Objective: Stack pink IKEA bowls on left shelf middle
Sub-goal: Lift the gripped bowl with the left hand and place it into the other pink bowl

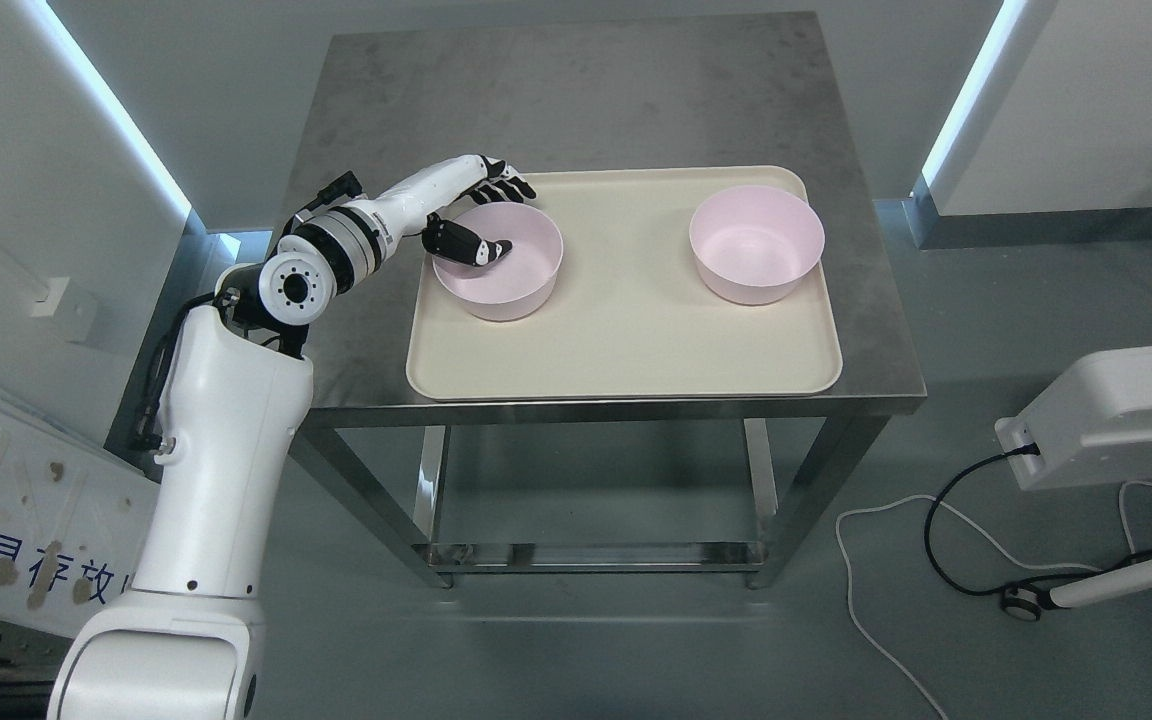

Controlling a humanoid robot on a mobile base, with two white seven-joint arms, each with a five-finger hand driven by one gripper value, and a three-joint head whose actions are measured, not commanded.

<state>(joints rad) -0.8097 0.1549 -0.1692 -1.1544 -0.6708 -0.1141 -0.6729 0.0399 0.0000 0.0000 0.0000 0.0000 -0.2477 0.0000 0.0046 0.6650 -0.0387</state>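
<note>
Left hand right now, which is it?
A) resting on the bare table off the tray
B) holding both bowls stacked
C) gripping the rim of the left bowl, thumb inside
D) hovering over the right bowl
C: the left hand pinches the far-left rim of the left bowl, thumb inside, fingers outside; the right bowl sits untouched across the tray.

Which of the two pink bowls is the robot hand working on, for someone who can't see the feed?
Find the grey metal table with a cream rectangular plastic tray on it. Two round pink plastic bowls sit apart on the tray; it's the left bowl. Unlike the right bowl, the left hand pinches its rim, thumb inside, fingers over the far edge.
</note>
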